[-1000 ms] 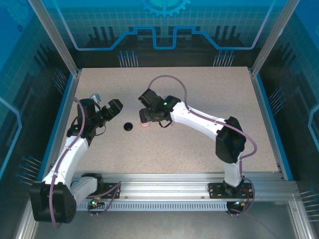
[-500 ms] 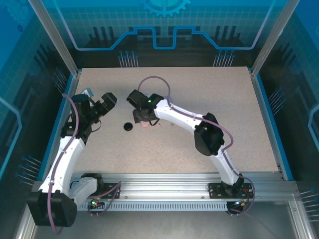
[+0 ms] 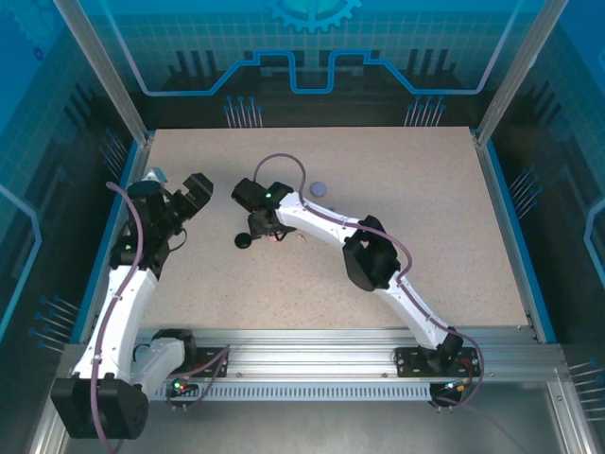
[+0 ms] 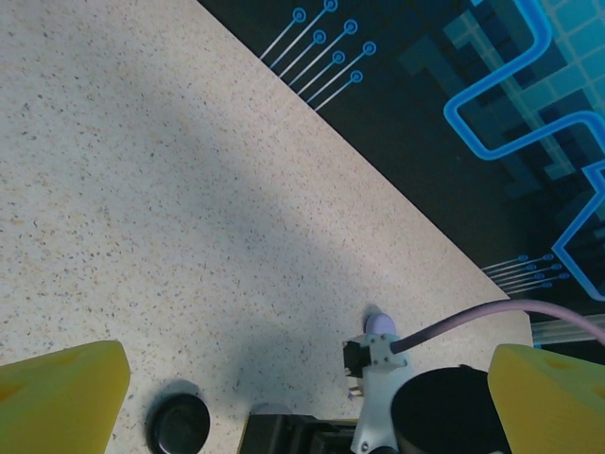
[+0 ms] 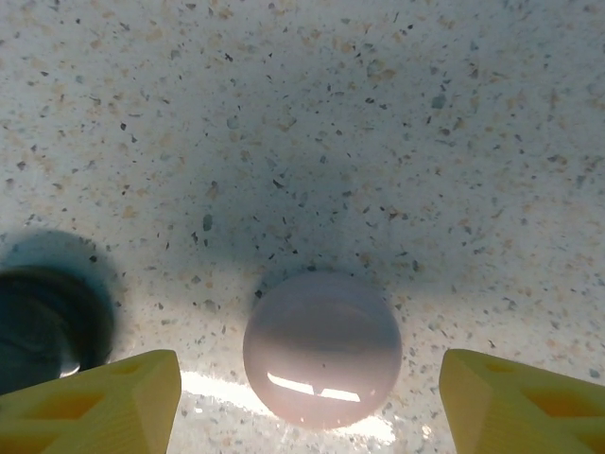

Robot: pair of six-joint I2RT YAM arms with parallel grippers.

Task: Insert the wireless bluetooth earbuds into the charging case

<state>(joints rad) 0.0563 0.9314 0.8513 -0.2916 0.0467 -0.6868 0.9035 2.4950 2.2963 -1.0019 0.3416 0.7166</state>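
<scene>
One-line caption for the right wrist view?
Open right gripper poised over a pale pink round case, black case beside it, on speckled table.

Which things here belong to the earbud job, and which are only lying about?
Job:
pale pink round case
black round case
purple round case
right end effector, open over the pink one

Other:
speckled table
lilac cable
</scene>
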